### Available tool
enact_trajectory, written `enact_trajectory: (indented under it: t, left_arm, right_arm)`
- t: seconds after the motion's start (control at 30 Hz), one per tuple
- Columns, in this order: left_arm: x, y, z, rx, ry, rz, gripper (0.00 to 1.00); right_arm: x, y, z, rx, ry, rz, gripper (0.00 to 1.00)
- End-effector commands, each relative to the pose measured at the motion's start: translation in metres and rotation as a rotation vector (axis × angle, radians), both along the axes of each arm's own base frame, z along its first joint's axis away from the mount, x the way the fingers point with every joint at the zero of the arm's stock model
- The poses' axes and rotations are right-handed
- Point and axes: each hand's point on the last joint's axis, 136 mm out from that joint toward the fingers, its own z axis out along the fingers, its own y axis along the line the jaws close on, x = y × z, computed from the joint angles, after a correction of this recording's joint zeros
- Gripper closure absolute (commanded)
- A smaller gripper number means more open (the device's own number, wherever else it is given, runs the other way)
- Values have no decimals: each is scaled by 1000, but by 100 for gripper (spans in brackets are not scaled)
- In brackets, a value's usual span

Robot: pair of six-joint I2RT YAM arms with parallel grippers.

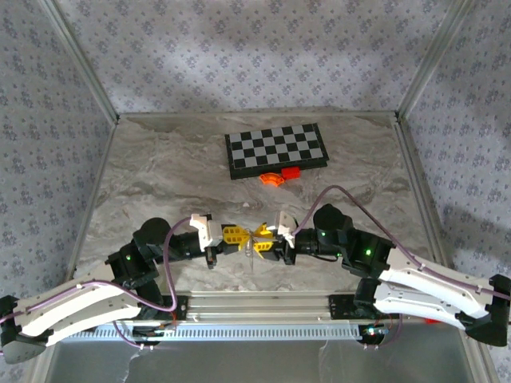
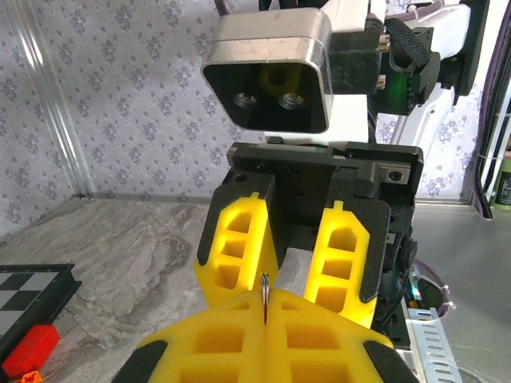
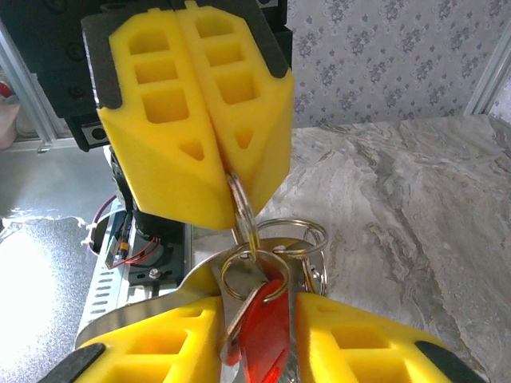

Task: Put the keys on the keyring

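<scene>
Mid-air above worktop (image 3: 415, 183), ring (image 3: 239, 203) is pinched in shut left end effector (image 3: 231, 179); key (image 3: 267, 335) is between closing fingers of right end effector (image 3: 257, 309). Right fingers should be closed on key slowly, w/o twisting.

The table (image 1: 160, 175) is veined in grey and beige like marble. The walls (image 1: 239, 48) are papered in pale grey, printed with small floral sprigs. Toward the table's far edge, the chessboard (image 1: 275, 150) is chequered in black and pale grey inside a black frame. At its near side an orange curved piece (image 1: 273, 179) and a red block (image 1: 291, 171) are seen. The left gripper (image 3: 226, 171) and right gripper (image 3: 257, 307) are fitted with bright yellow fingers backed in black. The key (image 3: 259, 335) is headed in glossy red. The keyring (image 3: 242, 209) is silvery.
</scene>
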Motion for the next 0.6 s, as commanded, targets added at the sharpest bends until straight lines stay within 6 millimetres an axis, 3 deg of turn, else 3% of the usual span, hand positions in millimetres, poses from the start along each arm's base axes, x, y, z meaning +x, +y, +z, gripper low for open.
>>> enact_trajectory:
  t: [0.0, 0.1, 0.37, 0.57]
  left_arm:
    - [-6, 3, 22, -75, -33, -24, 100]
    - [-6, 3, 22, -75, -32, -24, 100]
    - [-5, 5, 20, -70, -31, -13, 100]
    - [-1, 4, 15, -40, -28, 6, 100]
  right_arm:
    - [2, 3, -1, 11, 3, -16, 73]
    - [5, 3, -3, 5, 5, -26, 76]
    - [8, -1, -1, 11, -14, -41, 96]
    - [8, -5, 7, 18, -45, -49, 100]
